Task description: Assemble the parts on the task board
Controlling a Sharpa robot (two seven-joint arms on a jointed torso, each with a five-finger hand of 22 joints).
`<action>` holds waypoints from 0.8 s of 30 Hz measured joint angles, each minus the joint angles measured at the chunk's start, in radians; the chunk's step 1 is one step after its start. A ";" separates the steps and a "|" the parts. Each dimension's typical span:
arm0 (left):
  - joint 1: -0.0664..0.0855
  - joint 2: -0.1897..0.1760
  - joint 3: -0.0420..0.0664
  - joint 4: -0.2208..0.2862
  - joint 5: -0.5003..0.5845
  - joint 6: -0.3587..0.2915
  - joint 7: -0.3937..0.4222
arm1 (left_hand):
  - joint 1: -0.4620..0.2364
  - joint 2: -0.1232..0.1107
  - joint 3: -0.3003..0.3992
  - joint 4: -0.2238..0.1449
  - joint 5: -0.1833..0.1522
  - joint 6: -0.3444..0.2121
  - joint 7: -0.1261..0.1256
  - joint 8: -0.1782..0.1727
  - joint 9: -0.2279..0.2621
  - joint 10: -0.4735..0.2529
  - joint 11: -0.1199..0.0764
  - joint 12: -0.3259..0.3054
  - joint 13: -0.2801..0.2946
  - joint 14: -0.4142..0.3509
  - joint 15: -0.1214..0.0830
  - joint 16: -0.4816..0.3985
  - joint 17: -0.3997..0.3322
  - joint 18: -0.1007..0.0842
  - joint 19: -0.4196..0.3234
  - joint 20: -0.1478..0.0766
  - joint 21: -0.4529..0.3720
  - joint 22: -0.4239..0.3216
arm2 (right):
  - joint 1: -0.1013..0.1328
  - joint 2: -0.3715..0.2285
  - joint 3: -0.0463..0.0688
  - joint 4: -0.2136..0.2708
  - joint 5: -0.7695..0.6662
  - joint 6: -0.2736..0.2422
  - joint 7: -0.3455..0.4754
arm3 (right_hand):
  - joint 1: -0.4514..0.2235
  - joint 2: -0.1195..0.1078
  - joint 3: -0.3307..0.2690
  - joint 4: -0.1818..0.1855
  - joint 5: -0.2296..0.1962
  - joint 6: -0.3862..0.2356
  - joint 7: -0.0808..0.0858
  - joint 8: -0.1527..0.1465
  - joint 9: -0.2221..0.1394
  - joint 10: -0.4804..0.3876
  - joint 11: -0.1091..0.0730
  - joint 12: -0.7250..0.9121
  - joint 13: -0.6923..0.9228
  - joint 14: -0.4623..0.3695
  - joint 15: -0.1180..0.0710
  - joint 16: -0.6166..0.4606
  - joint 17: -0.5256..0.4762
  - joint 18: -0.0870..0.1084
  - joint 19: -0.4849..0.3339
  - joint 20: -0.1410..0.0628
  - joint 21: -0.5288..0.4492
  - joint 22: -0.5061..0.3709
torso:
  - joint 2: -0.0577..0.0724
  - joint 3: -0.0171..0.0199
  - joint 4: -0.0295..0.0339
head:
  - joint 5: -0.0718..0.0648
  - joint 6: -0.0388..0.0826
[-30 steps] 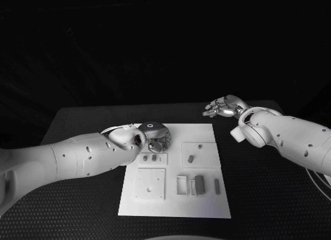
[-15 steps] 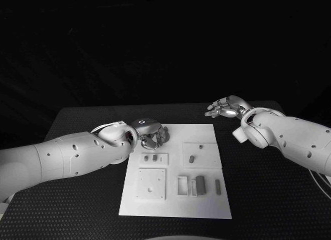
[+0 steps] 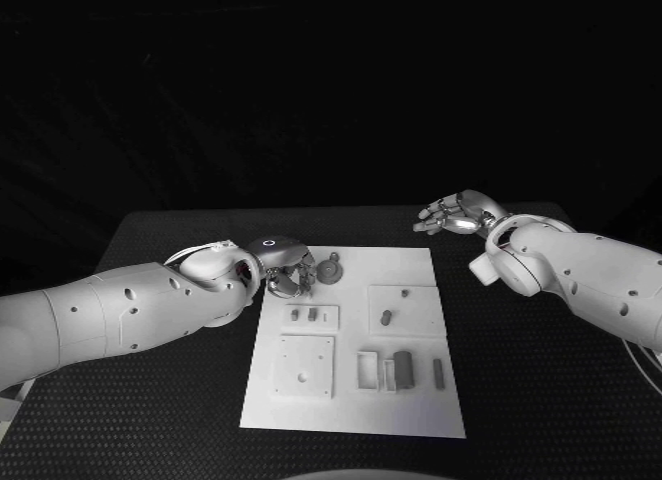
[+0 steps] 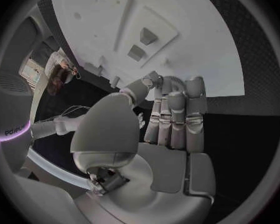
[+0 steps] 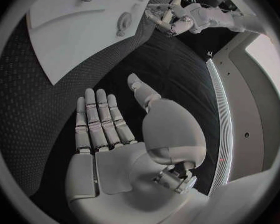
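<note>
The white task board (image 3: 418,410) lies in the middle of the black table. My left hand (image 3: 291,270) hovers at its far left edge, fingers curled and close together, holding nothing; the left wrist view shows the same hand (image 4: 171,114) above the board (image 4: 202,59). A round grey part with a short stem (image 3: 331,268) lies on the board just beside those fingers, apart from them; the right wrist view also shows the part (image 5: 123,22). My right hand (image 3: 452,214) hangs palm down and empty beyond the board's far right corner, with its four fingers (image 5: 99,119) straight and close together.
Other grey parts sit on the board: two small pieces (image 3: 302,314) in a raised plate, a peg (image 3: 385,318), a dark block (image 3: 400,368) by a white frame (image 3: 366,370), and a slim piece (image 3: 435,373). A square plate (image 3: 304,366) occupies the near left.
My left hand has drawn back from over the board toward its far left edge, uncovering the round grey part. The right hand has hardly moved.
</note>
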 measured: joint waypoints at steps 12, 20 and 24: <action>0.000 0.017 -0.003 -0.024 -0.019 0.011 -0.009 | 0.000 0.000 0.000 0.000 -0.001 0.002 0.002 -0.001 0.000 0.000 0.000 -0.004 0.000 0.001 0.000 0.000 -0.003 0.000 0.001 0.002 0.000 0.001 | 0.000 -0.001 0.000 0.002 0.000 0.002 0.000 | 0.000 0.000 0.000 0.000 0.000 0.000 0.000 0.000 -0.001 0.000 0.000 0.000 -0.002 0.000 0.000 0.000 0.001 0.000 0.000 0.000 0.000 0.001 | 0.001 0.0016 -0.0019 | 0.007 -0.002; -0.001 0.031 -0.017 -0.034 -0.036 0.026 -0.014 | -0.001 -0.002 0.000 0.000 -0.001 0.002 0.002 -0.001 0.000 -0.001 0.000 -0.004 0.000 0.002 0.001 0.000 -0.004 0.000 0.002 0.002 0.000 0.001 | 0.000 -0.001 0.000 0.004 0.000 0.002 0.001 | 0.000 0.000 0.000 0.000 0.000 0.000 0.000 0.000 -0.001 0.000 0.000 0.000 -0.002 0.000 0.000 0.000 0.001 0.000 0.000 0.000 0.000 0.001 | 0.001 0.0025 -0.0031 | 0.007 -0.004; -0.001 0.032 -0.017 -0.035 -0.043 0.033 -0.017 | -0.001 -0.002 0.000 0.000 -0.001 0.002 0.002 -0.001 0.000 -0.001 0.000 -0.004 0.000 0.002 0.001 0.000 -0.004 0.000 0.002 0.002 0.000 0.001 | 0.000 -0.001 0.000 0.004 0.000 0.002 0.002 | 0.000 0.000 0.000 0.000 0.000 0.000 0.000 0.000 -0.001 0.000 0.000 0.000 -0.003 0.000 0.000 0.000 0.001 0.000 0.000 0.000 0.000 0.001 | 0.001 0.0022 -0.0031 | 0.006 -0.004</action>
